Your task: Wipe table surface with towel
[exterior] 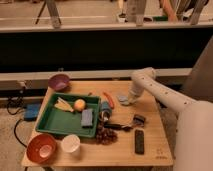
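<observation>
Camera view: wooden table point(155, 150) mid-frame, white arm point(165, 97) entering from 3 o'clock, bent at an elbow over the far edge, forearm dropping toward 7 o'clock. Gripper point(128, 101) low over the table's 1 o'clock area, right at the towel point(120, 98), apparently touching it. Shut; clenched empty or grasping: cannot tell, that end too blurred. Towel small, grey-blue, bunched, lying on the bare wood, just at 3 o'clock of an orange-red carrot-like piece point(109, 99).

Green tray point(52, 122) at 9 o'clock of the towel, holding a yellow peel-like scrap point(63, 105), an orange point(79, 104) beside it and a blue sponge point(87, 118) toward the tray's 5 o'clock corner. Blue can point(105, 108) just outside the tray's 3 o'clock rim. Purple bowl point(59, 81) at the table's 11 o'clock corner. Red bowl point(41, 148) at the 7 o'clock corner, white cup point(70, 143) just at its 3 o'clock. Dark grape-like cluster point(103, 134) at 6 o'clock of the can. Black remote point(139, 141) at 5 o'clock of the table, small black object point(139, 120) just at its 12 o'clock
</observation>
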